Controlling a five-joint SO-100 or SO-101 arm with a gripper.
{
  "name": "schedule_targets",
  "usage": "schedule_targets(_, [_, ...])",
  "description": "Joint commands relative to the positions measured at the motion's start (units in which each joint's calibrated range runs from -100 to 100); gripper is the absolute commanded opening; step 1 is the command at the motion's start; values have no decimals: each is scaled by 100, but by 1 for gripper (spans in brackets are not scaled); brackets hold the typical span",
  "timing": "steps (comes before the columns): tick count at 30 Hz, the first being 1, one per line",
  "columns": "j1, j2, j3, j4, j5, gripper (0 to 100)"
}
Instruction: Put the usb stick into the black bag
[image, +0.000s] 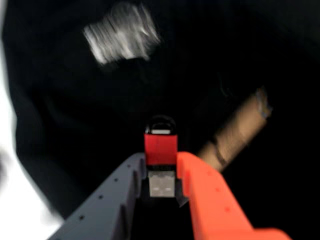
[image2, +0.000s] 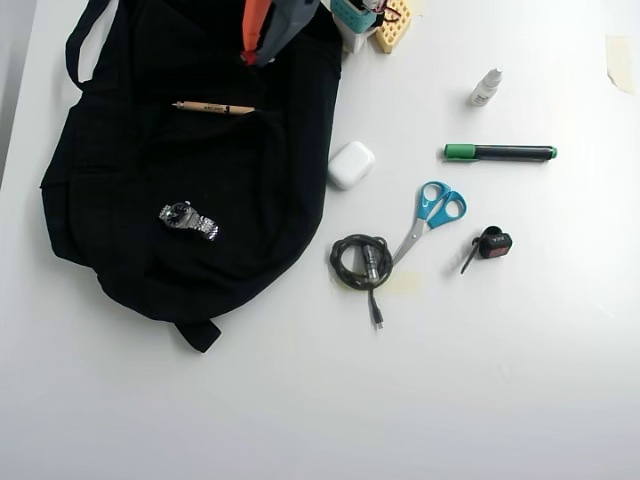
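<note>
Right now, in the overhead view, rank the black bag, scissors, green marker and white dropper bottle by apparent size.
1. black bag, by far the largest.
2. scissors and green marker: similar length, too close to rank.
3. white dropper bottle, smallest.

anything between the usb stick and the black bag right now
Nothing visible does. The usb stick is clamped in the jaws directly over the black bag. A pen and a watch lie on the fabric, off to the side.

Watch (image2: 188, 219), pencil (image2: 213, 107), scissors (image2: 432, 214), marker (image2: 499, 152), cable (image2: 361, 263).
</note>
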Motion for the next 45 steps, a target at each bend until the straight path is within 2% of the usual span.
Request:
schedule_targets(1, [128,704,65,-923,3,2])
schedule_targets(5, [562,2961,-1822,-897,18,2])
schedule_targets(9, [1280,4397,-3313,-846,-13,2])
schedule_targets(16, [883,4322,-3089,-165,18,3])
schedule_targets(17, [831,4314,-3089,-165,18,5])
schedule_targets(19, [764,4297,-3044,-131,-3,22])
schedule_targets(20, [764,4297,-3044,-122,3,24])
schedule_targets(21, [726,4289,-3053,-122,18,19])
schedule_targets(22, [666,4280,-3124,-122,24,11])
schedule_targets(23, [547,4114,-3116,-131,18,2])
schedule_targets(25, [285,3409,-2783,-122,8,2])
schedule_targets(28, [-575,1741,-1346,-10,-39,2])
schedule_targets(34, [-3103,-2035,1754,110,-39,2])
schedule_targets(35, [-3388,-3305,2545,102,-39,2])
schedule_targets(40, [-3881,-5205,4108,102,-39,2])
schedule_targets(45, [-4083,-5330,4629,153,-39,2])
